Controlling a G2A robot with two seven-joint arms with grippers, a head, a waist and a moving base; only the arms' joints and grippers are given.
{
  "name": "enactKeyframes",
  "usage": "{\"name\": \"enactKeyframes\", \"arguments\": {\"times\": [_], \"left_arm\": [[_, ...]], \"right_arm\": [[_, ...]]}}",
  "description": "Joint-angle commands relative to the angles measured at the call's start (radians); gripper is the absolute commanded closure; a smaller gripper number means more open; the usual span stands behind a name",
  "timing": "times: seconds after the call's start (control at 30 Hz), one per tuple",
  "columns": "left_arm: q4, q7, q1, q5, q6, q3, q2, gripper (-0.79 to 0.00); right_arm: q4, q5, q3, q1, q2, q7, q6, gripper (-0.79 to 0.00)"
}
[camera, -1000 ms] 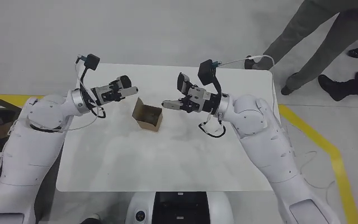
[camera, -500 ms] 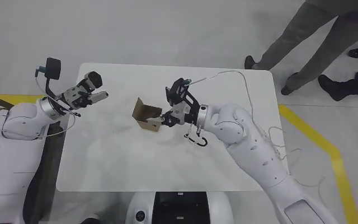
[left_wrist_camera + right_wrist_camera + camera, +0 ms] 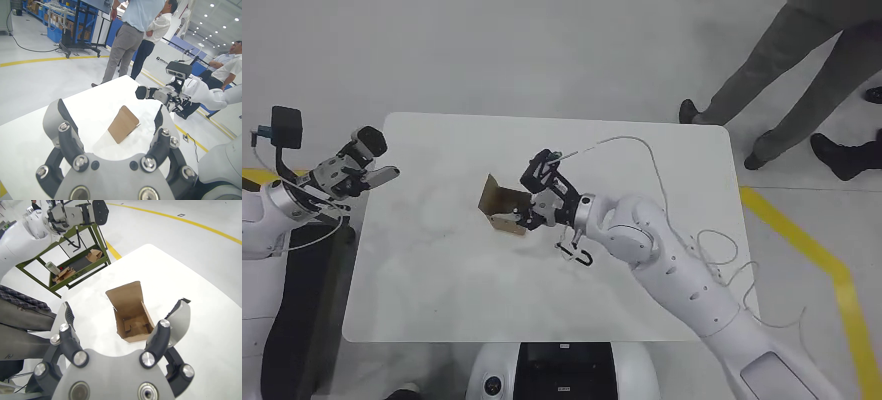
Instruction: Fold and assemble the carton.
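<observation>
Right claw (image 3: 123,303) agape just beside open-topped carton (image 3: 132,321) (one flap raised); left claw (image 3: 111,107) agape, well apart

Overhead plus two opposed wrist views (shared carton (image 3: 500,196))

Brown carton (image 3: 504,205), white table (image 3: 442,290).
The carton is plain kraft brown inside and out. The left gripper (image 3: 111,107) and right gripper (image 3: 123,303) are silver-grey with black ribbed pads (image 3: 67,117). The floor line (image 3: 850,310) is yellow and the cart (image 3: 79,273) olive green.
</observation>
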Motion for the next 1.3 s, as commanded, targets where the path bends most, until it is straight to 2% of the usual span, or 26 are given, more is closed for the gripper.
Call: {"name": "enactKeyframes", "arguments": {"times": [0.0,0.37,0.5,0.77,0.93,1.1,1.27], "left_arm": [[0.000,0.000,0.000,0.001,0.000,0.000,0.000,-0.785],[0.000,0.000,0.000,0.001,0.000,0.000,0.000,-0.785],[0.000,0.000,0.000,0.001,0.000,0.000,0.000,-0.785],[0.000,0.000,0.000,0.001,0.000,0.000,0.000,-0.785],[0.000,0.000,0.000,0.001,0.000,0.000,0.000,-0.785],[0.000,0.000,0.000,0.001,0.000,0.000,0.000,-0.785],[0.000,0.000,0.000,0.001,0.000,0.000,0.000,-0.785]], "right_arm": [[-0.004,-0.026,-0.010,0.005,-0.001,0.017,0.014,-0.785],[-0.002,-0.032,-0.008,0.001,-0.001,0.017,0.023,-0.785],[-0.031,-0.080,-0.022,-0.011,-0.001,0.065,0.055,-0.785],[-0.016,-0.199,-0.125,-0.030,-0.028,0.118,0.209,-0.785],[0.063,-0.237,-0.154,-0.024,-0.052,0.107,0.333,-0.785],[0.148,-0.187,-0.144,-0.011,-0.073,0.068,0.371,-0.785],[0.216,-0.203,-0.130,0.023,-0.086,0.095,0.419,-0.785]]}}
